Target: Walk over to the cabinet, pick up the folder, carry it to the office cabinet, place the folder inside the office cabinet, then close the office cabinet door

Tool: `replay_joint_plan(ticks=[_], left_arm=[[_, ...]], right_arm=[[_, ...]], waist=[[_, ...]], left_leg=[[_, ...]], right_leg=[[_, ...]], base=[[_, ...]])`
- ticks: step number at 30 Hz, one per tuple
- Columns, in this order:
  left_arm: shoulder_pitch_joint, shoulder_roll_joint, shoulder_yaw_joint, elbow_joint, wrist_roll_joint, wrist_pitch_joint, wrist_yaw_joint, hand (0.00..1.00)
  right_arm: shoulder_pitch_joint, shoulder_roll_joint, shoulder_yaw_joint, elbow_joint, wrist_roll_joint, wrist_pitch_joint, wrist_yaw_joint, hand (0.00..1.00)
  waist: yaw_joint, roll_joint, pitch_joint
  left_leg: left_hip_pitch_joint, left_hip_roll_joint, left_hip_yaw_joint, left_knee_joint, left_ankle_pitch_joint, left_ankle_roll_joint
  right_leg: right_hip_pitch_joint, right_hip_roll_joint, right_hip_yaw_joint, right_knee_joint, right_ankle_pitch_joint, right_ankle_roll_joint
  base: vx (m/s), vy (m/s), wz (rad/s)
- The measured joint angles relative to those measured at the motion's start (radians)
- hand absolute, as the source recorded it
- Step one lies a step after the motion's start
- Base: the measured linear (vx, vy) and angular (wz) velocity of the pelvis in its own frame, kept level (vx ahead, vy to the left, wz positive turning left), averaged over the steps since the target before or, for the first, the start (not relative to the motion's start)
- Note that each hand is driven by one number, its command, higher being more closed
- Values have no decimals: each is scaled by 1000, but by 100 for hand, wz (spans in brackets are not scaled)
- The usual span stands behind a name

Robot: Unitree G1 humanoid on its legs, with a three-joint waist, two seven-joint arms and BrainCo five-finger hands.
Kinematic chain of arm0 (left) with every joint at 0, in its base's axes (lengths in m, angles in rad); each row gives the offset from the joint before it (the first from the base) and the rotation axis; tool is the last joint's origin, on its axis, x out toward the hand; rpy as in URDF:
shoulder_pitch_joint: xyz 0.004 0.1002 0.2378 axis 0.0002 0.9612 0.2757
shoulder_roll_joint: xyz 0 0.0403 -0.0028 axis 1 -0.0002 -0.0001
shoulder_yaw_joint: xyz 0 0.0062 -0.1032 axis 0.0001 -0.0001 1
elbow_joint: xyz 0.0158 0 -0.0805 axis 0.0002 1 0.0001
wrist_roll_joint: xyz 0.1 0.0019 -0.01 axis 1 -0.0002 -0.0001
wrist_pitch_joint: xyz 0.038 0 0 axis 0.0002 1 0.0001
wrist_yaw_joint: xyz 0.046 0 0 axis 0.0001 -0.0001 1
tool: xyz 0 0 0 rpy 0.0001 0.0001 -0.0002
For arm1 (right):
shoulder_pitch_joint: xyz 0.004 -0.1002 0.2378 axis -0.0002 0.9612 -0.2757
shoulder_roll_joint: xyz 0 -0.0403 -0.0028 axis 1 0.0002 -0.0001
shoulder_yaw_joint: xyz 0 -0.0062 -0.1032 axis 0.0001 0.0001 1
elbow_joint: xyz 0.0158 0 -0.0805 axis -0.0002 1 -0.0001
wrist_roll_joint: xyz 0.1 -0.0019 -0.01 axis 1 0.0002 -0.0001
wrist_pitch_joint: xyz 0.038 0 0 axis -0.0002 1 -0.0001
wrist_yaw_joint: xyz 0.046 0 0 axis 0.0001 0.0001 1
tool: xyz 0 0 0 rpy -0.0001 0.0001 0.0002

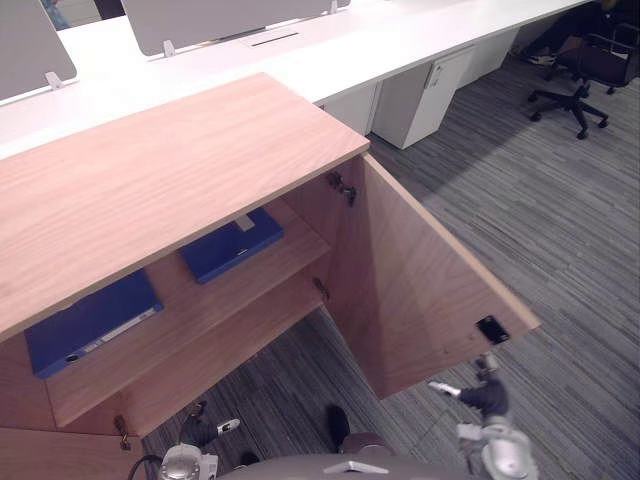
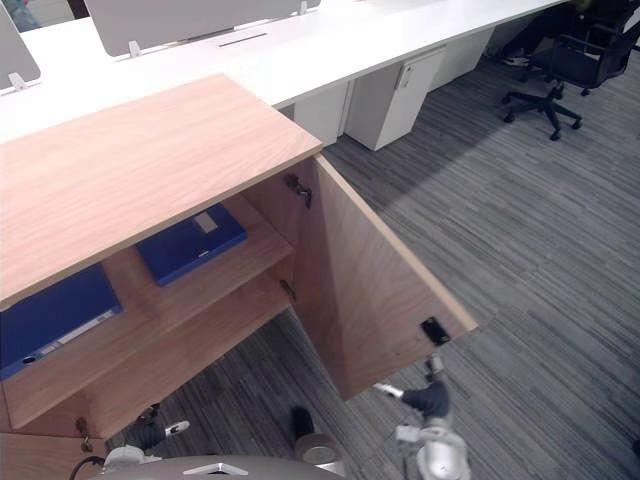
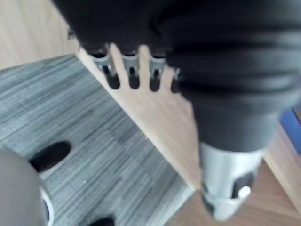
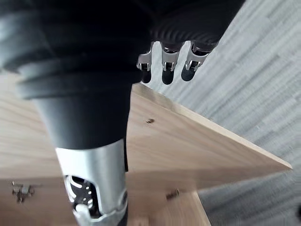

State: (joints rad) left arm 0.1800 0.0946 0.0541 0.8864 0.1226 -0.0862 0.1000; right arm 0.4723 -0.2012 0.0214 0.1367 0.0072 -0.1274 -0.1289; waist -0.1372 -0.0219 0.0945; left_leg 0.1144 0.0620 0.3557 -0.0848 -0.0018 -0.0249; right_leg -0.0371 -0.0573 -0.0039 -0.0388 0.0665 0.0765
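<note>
The right hand [image 1: 484, 392] hangs loose and holds nothing, just beside the open door [image 1: 420, 290]. It is hard to tell if they touch. The left hand [image 1: 203, 428] is loose and holds nothing too, low by the cabinet [image 1: 150, 190]. A blue folder [image 1: 232, 246] lies on the shelf [image 1: 230, 297]. A second folder [image 1: 88, 322] is partly hidden under the top.

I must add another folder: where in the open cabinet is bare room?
The bottom board looks bare. On the shelf, the strip in front of the left folder and right folder is free; its left end is bare too.
</note>
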Motion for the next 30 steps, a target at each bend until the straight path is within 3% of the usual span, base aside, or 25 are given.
replay_joint_plan(ticks=[4,7,11,20,30], left_arm=[[-14,0,-13,0,0,4,5,0],[-22,-10,-18,0,0,5,10,0],[-20,-24,-24,0,0,8,29,0],[-31,-14,-38,-1,-1,8,31,0],[-32,-17,-28,0,-11,8,39,0]], right_arm=[[8,10,155,-1,-13,0,58,0],[-55,34,272,9,-21,-3,107,0],[-168,65,360,44,-75,-24,139,0],[-300,67,310,161,-215,-21,115,0],[-328,82,153,457,-245,5,57,0]], waist=[[16,1,-1],[53,4,-3],[81,8,-10],[121,-27,-18],[136,-30,-20]], left_leg=[[-11,10,-26,0,11,-6],[-16,9,-53,0,14,-8],[-29,-1,-85,-1,20,2],[-32,-27,-141,-1,13,13],[-37,-44,-232,-2,18,22]], right_leg=[[-1,7,-16,4,1,-2],[2,4,-37,17,0,-3],[6,-9,-66,22,2,-2],[37,-30,-118,19,-11,7],[76,-52,-207,28,-51,15]], base=[[-10,-47,19],[0,-20,27],[32,12,26],[37,21,21],[3,-4,28]])
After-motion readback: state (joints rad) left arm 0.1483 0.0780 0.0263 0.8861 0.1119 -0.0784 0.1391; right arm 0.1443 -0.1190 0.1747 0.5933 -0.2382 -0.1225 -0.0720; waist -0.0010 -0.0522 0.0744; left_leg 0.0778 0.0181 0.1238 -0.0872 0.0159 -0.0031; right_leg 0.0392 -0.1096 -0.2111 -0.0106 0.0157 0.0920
